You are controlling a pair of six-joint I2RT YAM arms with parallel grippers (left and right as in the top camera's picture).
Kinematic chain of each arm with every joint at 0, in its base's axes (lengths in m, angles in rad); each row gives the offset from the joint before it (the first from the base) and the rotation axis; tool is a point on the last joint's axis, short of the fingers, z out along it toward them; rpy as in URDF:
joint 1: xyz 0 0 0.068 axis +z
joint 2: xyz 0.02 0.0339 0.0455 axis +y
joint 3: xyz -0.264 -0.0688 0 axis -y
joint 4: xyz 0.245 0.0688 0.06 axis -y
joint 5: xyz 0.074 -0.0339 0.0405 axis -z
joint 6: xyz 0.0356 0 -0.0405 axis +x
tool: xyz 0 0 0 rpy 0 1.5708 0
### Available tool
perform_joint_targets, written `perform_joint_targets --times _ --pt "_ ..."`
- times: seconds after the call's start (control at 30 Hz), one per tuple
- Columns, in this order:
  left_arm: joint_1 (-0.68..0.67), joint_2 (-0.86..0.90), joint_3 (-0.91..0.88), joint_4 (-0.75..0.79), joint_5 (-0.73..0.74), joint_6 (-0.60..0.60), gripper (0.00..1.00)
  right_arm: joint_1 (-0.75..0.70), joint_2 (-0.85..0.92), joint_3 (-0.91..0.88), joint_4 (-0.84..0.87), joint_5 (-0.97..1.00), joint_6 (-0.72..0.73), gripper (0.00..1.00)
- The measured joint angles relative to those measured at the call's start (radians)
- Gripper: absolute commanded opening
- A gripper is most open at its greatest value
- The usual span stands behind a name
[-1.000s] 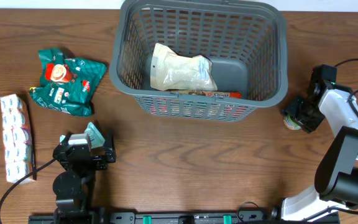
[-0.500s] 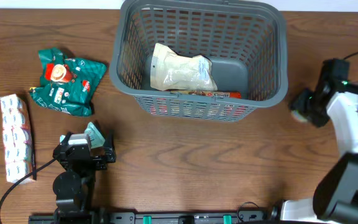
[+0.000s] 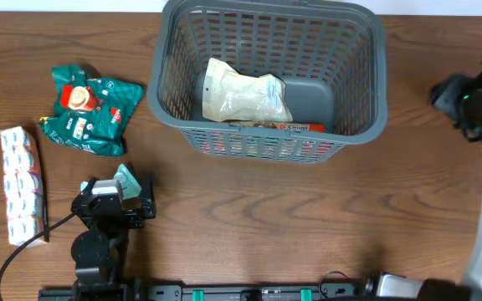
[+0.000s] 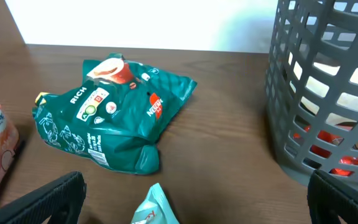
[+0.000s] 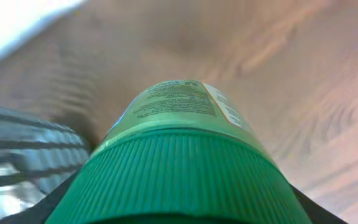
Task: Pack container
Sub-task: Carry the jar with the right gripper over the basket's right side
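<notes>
1 container (image 3: 268, 147) holding 1 pale pouch (image 3: 245, 96) | table (image 3: 266, 217): 1 green packet (image 3: 90, 109), 1 tissue pack (image 3: 19, 184) | left gripper (image 3: 117, 194) spread | right gripper (image 3: 463, 99) pinching 1 green-capped jar (image 5: 179, 162)

Dark grey lattice basket (image 3: 258, 142), cream pouch (image 3: 245, 99) inside. Left of the basket, a green bag (image 3: 90, 110) printed red and white. Green ribbed-lid jar (image 5: 179, 155). Brown woodgrain table (image 3: 266, 217).

Overhead: straight down on the wooden table (image 3: 266, 219), from well above, whole layout in frame, container (image 3: 258, 144) at upper centre.
Left wrist: low over the tabletop, facing level across it, green pouch (image 4: 114, 112) mid-frame, container wall at right edge. Shared with overhead: pouch and the container wall nearest it.
Right wrist: very close behind a green-lidded jar (image 5: 179, 180) filling the lower frame, blurred tabletop beyond, blurred container wall at lower left.
</notes>
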Motion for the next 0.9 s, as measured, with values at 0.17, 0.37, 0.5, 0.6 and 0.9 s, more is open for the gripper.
perform_joint_targets --times 0.17,0.37,0.5,0.6,0.9 --pt "0.0 0.0 0.0 0.0 0.0 0.0 0.99 0.043 -0.056 0.14 -0.006 -0.055 -0.095 0.01" --pt "0.0 0.0 0.0 0.0 0.0 0.0 0.99 0.178 -0.073 0.271 -0.031 -0.096 -0.167 0.01" --pt "0.0 0.0 0.0 0.0 0.0 0.0 0.99 0.28 -0.071 0.292 -0.023 -0.103 -0.185 0.01" --pt "0.0 0.0 0.0 0.0 0.0 0.0 0.99 0.34 -0.052 0.292 -0.025 -0.104 -0.191 0.01" --pt "0.0 0.0 0.0 0.0 0.0 0.0 0.99 0.497 0.114 0.293 -0.027 -0.012 -0.206 0.01"
